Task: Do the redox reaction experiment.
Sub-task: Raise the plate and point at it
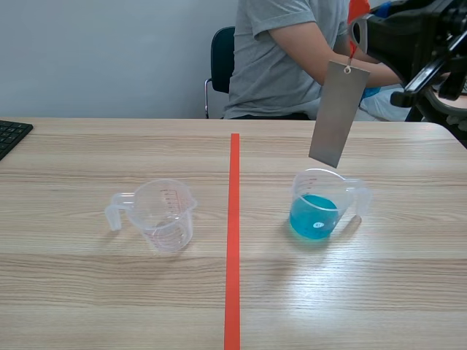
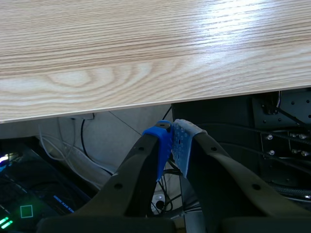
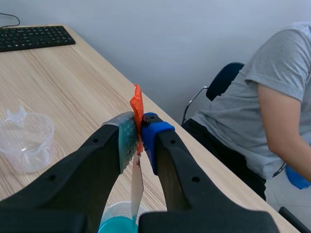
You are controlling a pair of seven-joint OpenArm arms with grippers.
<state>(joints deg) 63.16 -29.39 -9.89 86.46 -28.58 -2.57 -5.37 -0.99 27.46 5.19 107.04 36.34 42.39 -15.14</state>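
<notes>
Right hand (image 3: pixel 138 141), raised at the far right of the table (image 1: pixel 87 153), pinches the orange tag (image 3: pixel 136 104) of one grey metal sheet (image 1: pixel 338 113) hanging tilted just above the blue-filled cup (image 1: pixel 321 208), the second, empty cup (image 1: pixel 164 215) well apart across the tape line (image 1: pixel 233 233) with bare wood between, while the left hand (image 2: pixel 174 145) sits pressed together off the near edge.

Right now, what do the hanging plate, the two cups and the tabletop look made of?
Plate: thin, flat, dull grey, probably metal. Orange tab holding it: looks like tape, unsure. Empty cup and blue-liquid cup: clear moulded plastic, see-through walls, moulded handles. Table: light wood grain, smooth sheen, maybe laminate.
</notes>
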